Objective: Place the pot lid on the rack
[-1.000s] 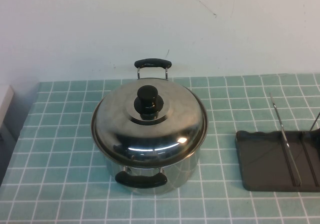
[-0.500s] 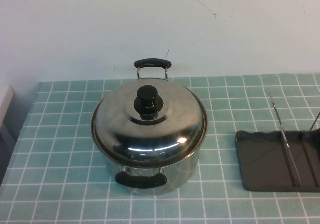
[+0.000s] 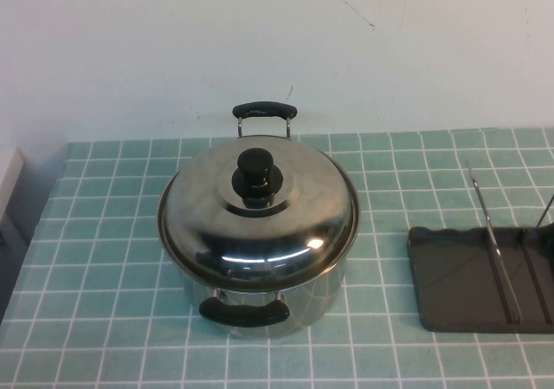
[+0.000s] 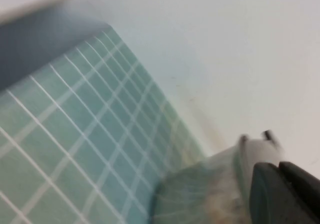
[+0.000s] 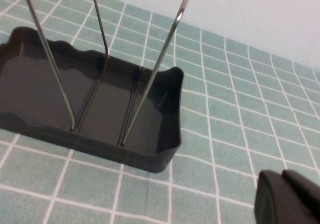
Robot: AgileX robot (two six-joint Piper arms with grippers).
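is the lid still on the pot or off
On. The pot lid sits flat on the steel pot, black knob up; the rack is empty.

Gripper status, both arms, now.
Left gripper: jaws shut, holding nothing, off to the side over the tiled table.
Right gripper: jaws shut, holding nothing, beside the rack.

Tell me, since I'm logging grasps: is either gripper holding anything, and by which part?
Nothing is held. The left gripper and right gripper are shut on nothing, off at their own sides. The lid sits on the pot, knob untouched.
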